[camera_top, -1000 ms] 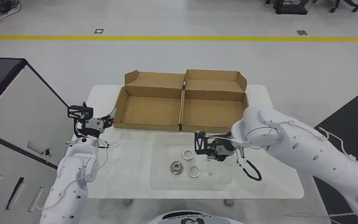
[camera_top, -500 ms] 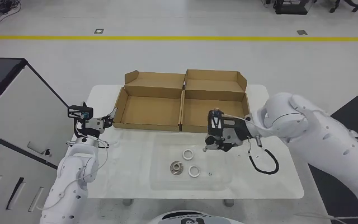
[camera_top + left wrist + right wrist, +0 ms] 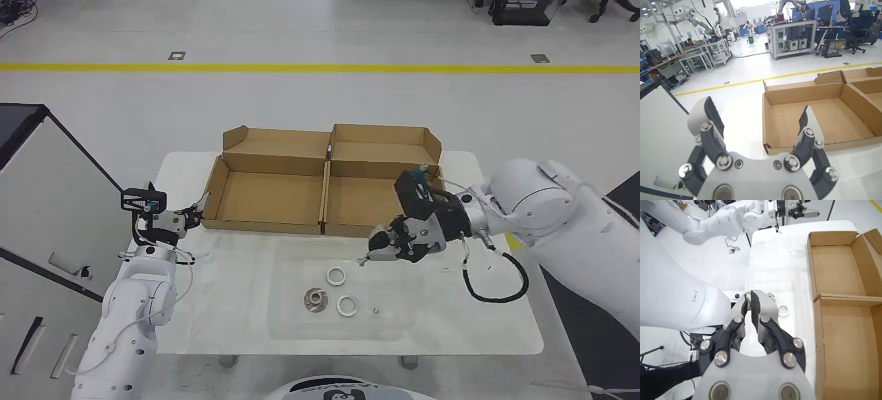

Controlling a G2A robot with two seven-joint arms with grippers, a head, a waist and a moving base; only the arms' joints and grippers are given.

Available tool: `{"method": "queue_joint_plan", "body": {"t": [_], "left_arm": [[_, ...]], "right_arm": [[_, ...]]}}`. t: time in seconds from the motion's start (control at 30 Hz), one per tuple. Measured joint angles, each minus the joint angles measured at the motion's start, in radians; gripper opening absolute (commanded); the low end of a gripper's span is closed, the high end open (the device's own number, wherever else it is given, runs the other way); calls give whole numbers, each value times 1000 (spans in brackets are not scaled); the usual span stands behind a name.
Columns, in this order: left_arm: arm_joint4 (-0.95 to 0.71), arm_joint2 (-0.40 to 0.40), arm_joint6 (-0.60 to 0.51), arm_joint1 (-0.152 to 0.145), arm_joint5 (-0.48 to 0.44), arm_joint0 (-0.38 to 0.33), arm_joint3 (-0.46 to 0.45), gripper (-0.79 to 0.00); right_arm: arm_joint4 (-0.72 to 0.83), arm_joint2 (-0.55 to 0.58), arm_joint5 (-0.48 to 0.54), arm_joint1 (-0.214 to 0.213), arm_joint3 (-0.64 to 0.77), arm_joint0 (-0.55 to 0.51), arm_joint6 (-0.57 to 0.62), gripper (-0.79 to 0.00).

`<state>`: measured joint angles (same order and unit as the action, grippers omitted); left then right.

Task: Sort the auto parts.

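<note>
Since the right gripper [image 3: 749, 294] pinches the bolt [image 3: 748, 305] only at its tips, it may slip out. The left gripper [image 3: 756, 103] hangs spread.

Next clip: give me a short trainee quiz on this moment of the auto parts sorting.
1. True or false: the right tool is shut on a threaded bolt.
2. How many white rings lie on the table? A) one B) two C) four
3. Fill in: the left tool, beside a cardboard box, is ____.
Key: 1 true; 2 B; 3 open.
</note>
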<state>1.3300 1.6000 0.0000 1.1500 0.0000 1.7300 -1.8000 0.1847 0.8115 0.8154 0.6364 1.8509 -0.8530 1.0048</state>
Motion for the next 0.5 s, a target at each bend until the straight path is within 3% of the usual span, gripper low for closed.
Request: {"method": "queue_joint_plan", "body": {"t": [0.5], "left_arm": [[0,0,0,0,0,0,0,0]], "right_arm": [[140,-264,199,47,-72,233,-200,-785]]}}
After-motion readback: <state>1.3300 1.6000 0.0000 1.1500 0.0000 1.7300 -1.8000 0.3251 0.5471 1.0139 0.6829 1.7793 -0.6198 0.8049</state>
